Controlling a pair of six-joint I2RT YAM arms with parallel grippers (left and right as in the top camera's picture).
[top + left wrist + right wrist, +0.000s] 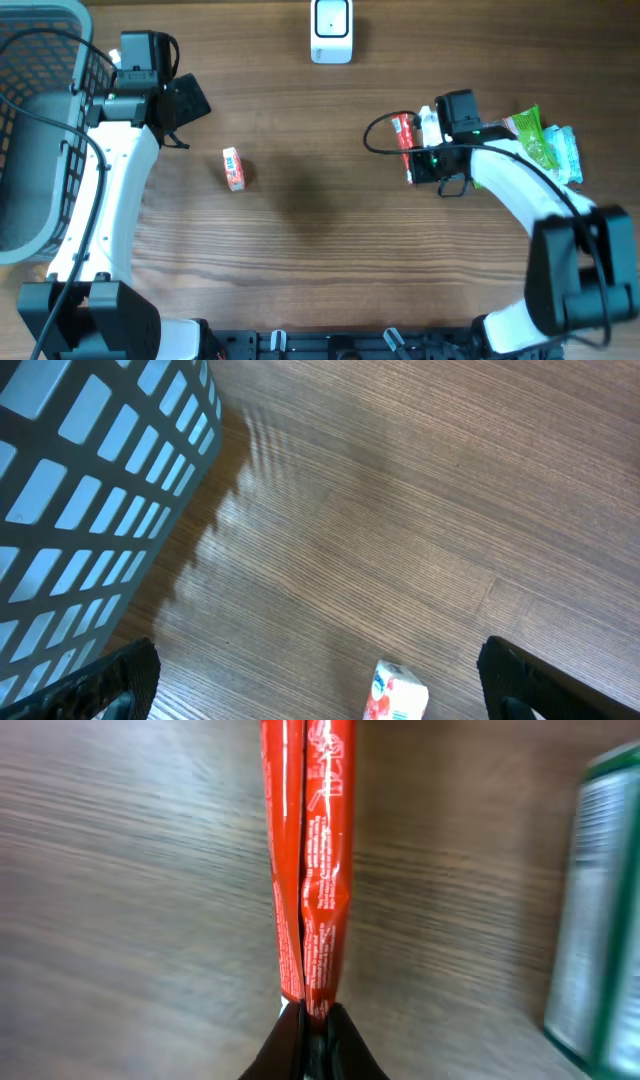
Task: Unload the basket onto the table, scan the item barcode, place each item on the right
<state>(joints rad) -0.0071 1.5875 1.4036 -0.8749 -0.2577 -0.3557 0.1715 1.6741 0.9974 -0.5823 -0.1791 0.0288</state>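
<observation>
In the right wrist view my right gripper (pixel 313 1018) is shut on the near end of a long red packet (pixel 310 860), which runs straight away from the jaws above the wood. From overhead the red packet (pixel 405 140) lies right of centre with the right gripper (pixel 411 170) on it. A white scanner (pixel 331 30) stands at the table's far edge, centre. A small red and white box (pixel 233 168) lies left of centre. My left gripper (pixel 185 112) hangs open beside the basket, and the box (pixel 397 695) shows low between its wide-apart fingers (pixel 115 678).
A dark mesh basket (pixel 40 60) fills the far left corner, and its wall (pixel 90 490) is close to the left gripper. Green and teal packets (pixel 548 148) lie at the right behind the right arm. A green item (pixel 600 900) shows at the right wrist view's right edge.
</observation>
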